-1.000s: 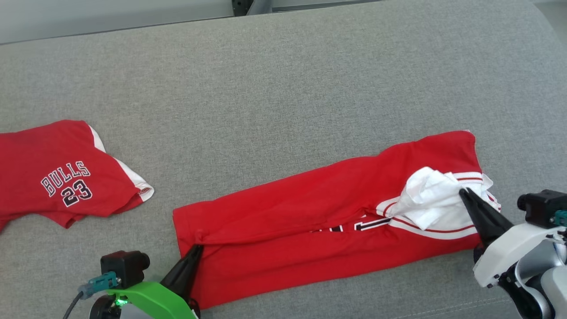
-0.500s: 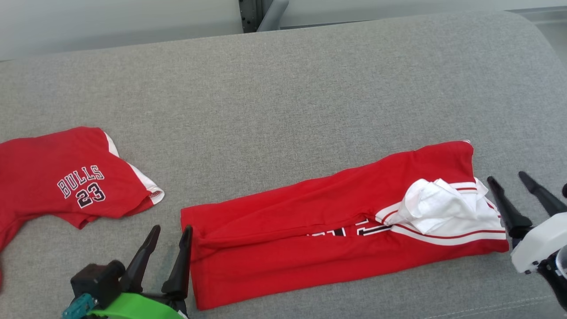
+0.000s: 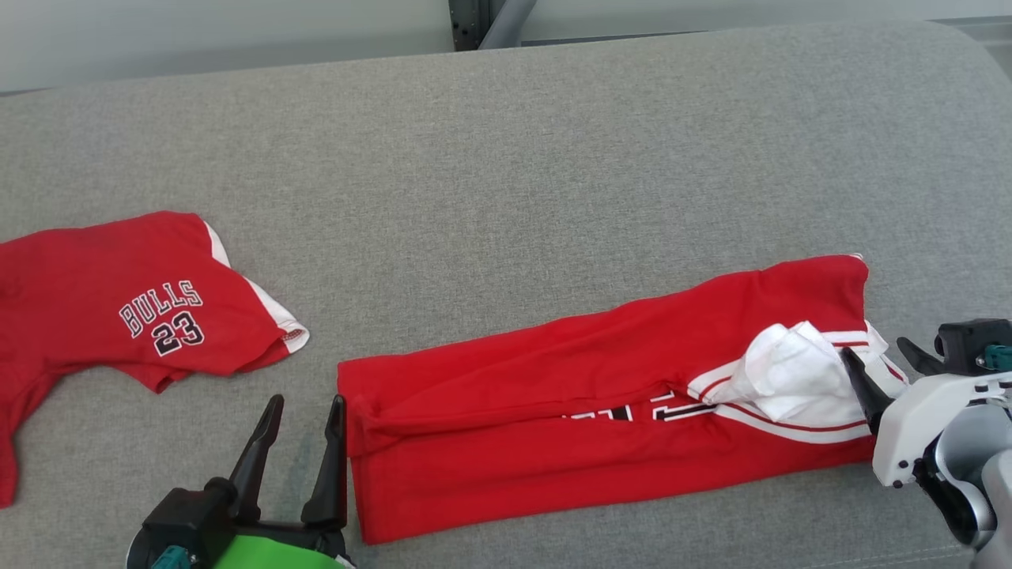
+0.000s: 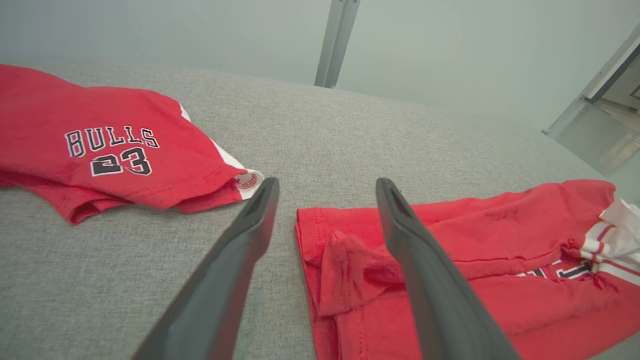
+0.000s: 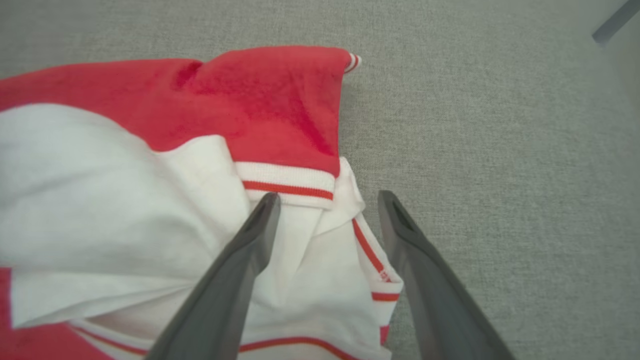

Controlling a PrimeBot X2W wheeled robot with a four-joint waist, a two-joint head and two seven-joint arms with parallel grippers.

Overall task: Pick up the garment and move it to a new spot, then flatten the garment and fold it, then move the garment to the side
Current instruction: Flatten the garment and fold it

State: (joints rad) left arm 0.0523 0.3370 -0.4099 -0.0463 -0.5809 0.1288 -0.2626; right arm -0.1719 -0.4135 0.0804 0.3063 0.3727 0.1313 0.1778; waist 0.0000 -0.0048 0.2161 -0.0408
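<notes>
While two grippers (image 3: 307,401) (image 3: 874,348) gape, one garment (image 3: 553,411) lies near one jersey (image 3: 118,308).

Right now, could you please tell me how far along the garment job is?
Done: the garment lies in a long lengthwise fold. In hand: nothing; the left claw and right claw stand open at its two ends. Left: likely a fold across its length, then moving it aside.

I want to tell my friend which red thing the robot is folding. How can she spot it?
On the grey fabric surface, look between the left gripper and the right gripper. The folded garment is the long red strip there. Unlike the other red garment, printed BULLS 23, it has bunched white cloth at one end.
</notes>
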